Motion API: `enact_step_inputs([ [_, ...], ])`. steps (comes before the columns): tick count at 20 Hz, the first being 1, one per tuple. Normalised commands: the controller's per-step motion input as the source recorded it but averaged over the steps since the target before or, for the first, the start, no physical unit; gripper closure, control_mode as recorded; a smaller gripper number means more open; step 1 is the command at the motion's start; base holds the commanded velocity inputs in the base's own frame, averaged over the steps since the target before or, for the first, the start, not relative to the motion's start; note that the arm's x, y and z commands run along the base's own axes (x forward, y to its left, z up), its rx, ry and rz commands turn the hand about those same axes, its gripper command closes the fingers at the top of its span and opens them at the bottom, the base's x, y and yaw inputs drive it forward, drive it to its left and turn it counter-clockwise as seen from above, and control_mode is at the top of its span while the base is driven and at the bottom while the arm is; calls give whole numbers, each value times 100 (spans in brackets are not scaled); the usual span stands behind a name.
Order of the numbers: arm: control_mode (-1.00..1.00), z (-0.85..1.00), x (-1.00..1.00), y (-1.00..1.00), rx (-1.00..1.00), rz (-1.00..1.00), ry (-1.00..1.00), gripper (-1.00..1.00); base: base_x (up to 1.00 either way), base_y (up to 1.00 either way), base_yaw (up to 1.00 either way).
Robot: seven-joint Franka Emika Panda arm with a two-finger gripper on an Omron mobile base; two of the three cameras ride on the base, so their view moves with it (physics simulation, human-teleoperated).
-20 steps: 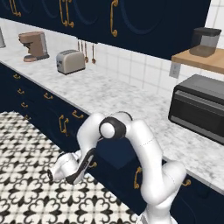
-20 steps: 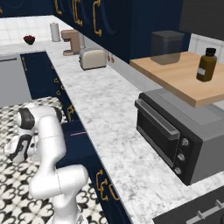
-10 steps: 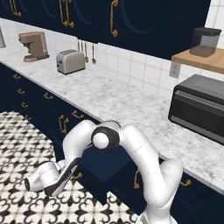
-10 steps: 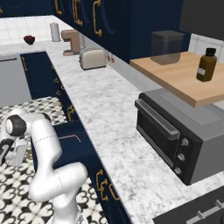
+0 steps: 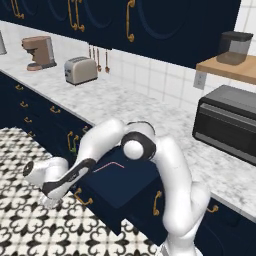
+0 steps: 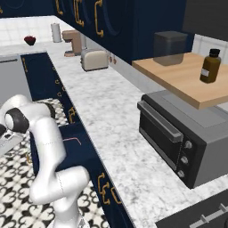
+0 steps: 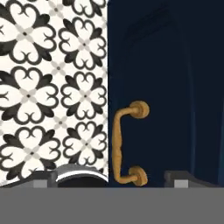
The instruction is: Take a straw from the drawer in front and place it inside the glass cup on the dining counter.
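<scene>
Inside the pulled-out drawer (image 5: 117,192), the straw (image 5: 109,167) lies flat along its depth; gripper (image 5: 49,202) state unreadable.

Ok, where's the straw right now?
The straw lies inside the open drawer, centre of the left base view, just below the arm's elbow, near the drawer's back.

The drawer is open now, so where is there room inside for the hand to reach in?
The drawer has bare dark floor nearly everywhere: a wide patch between the straw and the front with the brass handle. The back is crowded, where the straw lies close under the worktop edge and the arm's elbow hangs over it.
</scene>
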Motion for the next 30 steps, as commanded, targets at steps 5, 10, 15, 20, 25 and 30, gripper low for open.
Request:
enact_step_inputs([
  [5,-100,92,-11,-87,33,0,5,-100,0,0,0],
  [10,-100,30,31,-100,23,0,15,-100,0,0,0],
  [15,-100,0,76,-91,18,0,20,-100,0,0,0],
  [20,-100,-33,58,-37,5,0,14,-100,0,0,0],
  [25,-100,-82,39,-2,1,2,13,-100,0,0,0],
  [30,-100,-66,16,26,1,2,9,-100,0,0,0],
])
